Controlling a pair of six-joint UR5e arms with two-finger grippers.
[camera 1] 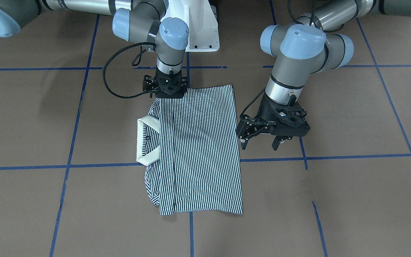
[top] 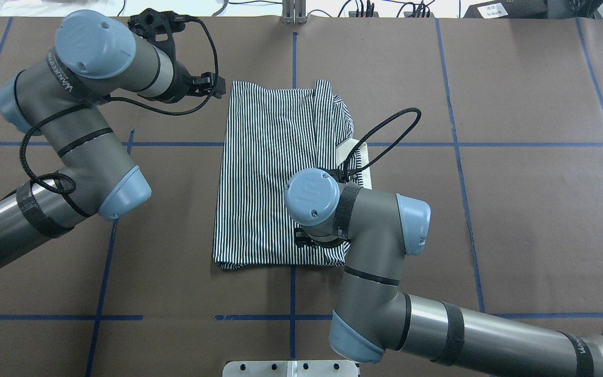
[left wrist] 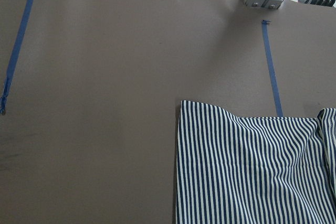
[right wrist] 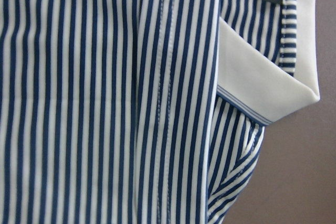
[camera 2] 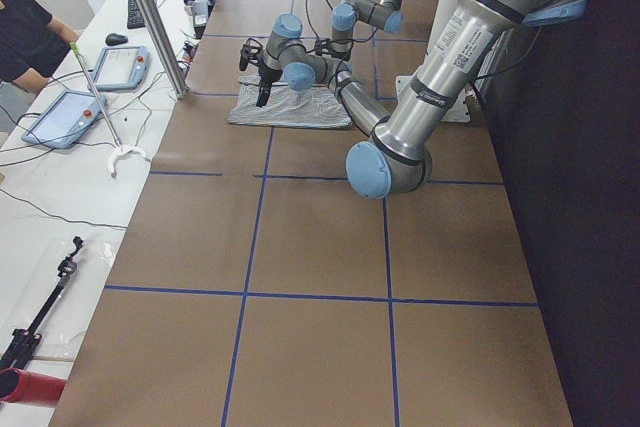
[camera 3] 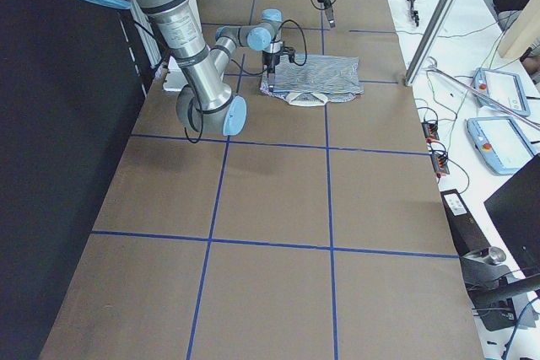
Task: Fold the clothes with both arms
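The striped polo shirt lies folded into a narrow rectangle on the brown table, also in the overhead view. Its cream collar sticks out at one long side. My left gripper is open and empty, raised beside the shirt's other long edge; its wrist view shows a shirt corner from above. My right gripper is down on the shirt's edge nearest my base. Its fingers are hidden, so I cannot tell whether it grips. Its wrist view shows stripes and collar close up.
The white pedestal base stands just behind the shirt. Blue tape lines cross the table. A side bench with tablets and a metal post runs along the far edge. An operator sits there.
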